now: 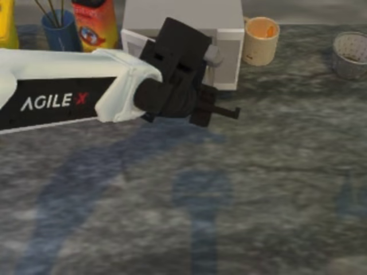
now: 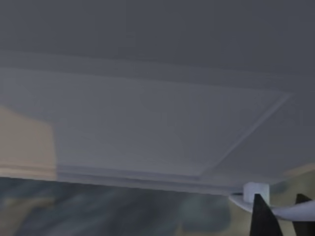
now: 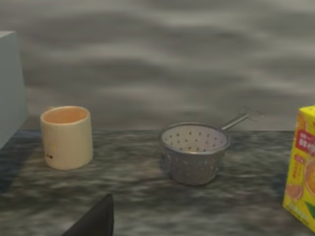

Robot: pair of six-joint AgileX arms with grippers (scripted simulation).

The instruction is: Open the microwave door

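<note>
Left gripper [image 1: 221, 112] at the microwave door [image 2: 147, 128], jaws seemingly straddling its handle [image 2: 275, 209], grip unclear.

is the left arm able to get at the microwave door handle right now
Probably yes. The left gripper is already at the microwave door, its fingertips flanking the pale handle, with nothing between. The right arm is out of the top view.

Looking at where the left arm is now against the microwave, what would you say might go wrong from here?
The left gripper is right at the pale handle of the microwave door; with such shallow purchase the fingertips may slip off as it pulls.

The left arm covers much of the microwave in the top view, so door travel is hard to judge.

The beige cup stands close beside the microwave, and any shift of the oven could knock it.
</note>
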